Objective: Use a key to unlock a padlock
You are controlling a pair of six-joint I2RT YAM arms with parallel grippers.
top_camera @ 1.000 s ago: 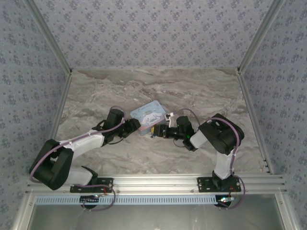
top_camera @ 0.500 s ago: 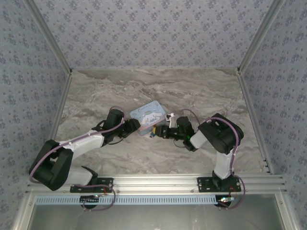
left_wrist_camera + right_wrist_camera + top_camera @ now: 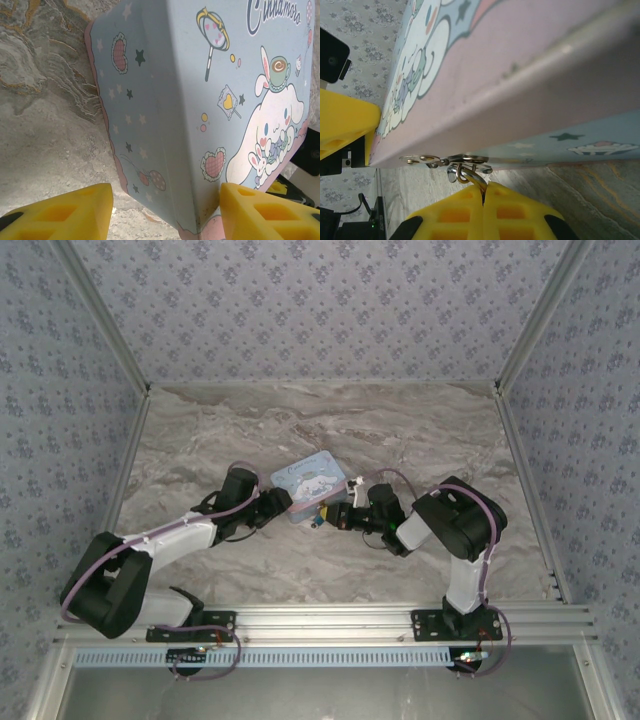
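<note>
**Status: Unlocking Not Confirmed**

In the top view the padlock [image 3: 315,522] appears as a small teal spot at centre frame, against the lower edge of the tin [image 3: 305,478] on the tabletop [image 3: 400,430]. The right hand [image 3: 483,216] is pinched closed on a thin metal ring [image 3: 470,177] hooked through the tin's clasp [image 3: 445,160]. Whether that ring is the shackle or a key ring cannot be told. The left hand [image 3: 165,212] is spread open, with the tin's lower corner between its yellow fingers.

Done: both hands are positioned at the tin. Remaining, as judged: no key is identifiable and no open shackle is visible, so insertion, turning and release appear outstanding.
</note>
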